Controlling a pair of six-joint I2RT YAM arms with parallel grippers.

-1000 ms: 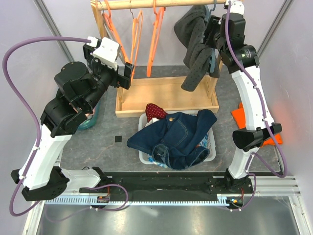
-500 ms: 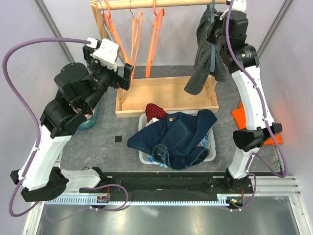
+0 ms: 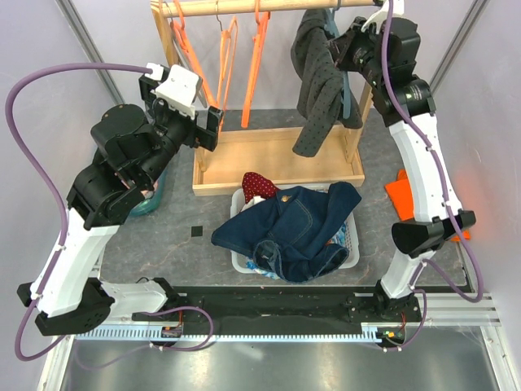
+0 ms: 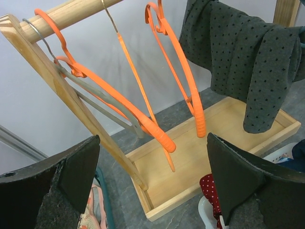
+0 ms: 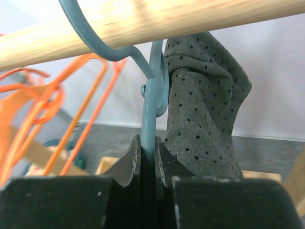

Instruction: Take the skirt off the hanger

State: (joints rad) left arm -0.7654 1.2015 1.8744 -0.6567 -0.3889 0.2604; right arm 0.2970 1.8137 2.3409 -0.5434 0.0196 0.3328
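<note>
The grey surface (image 3: 163, 244) carries a wooden rack (image 3: 277, 151) along the middle of its far edge, a tray base with a round rail (image 3: 244, 6) across the top. In front of the rack, nearer the middle of the surface, a white basket (image 3: 352, 244) is heaped with a blue denim garment (image 3: 293, 220), and a red dotted cloth (image 3: 259, 184) shows at the basket's far side. An orange cloth (image 3: 403, 191) lies by the right edge. The skirt (image 3: 313, 73), dark grey with small dots, hangs at the right end of the rail, draped in folds over a teal hanger (image 5: 153, 95) whose hook sits on the rail; its lower end dangles above the right part of the tray. My right tool (image 3: 346, 49) is up at that end of the rail, nearly shut, its two fingers pinching one arm of the teal hanger some way below the hook, with the skirt just beside it. My left tool (image 3: 213, 122) hangs in the air over the left part of the surface, facing the rack, spread wide and holding nothing. Orange hangers (image 4: 186, 81) hang bare on the left and middle of the rail, apart from the skirt.
</note>
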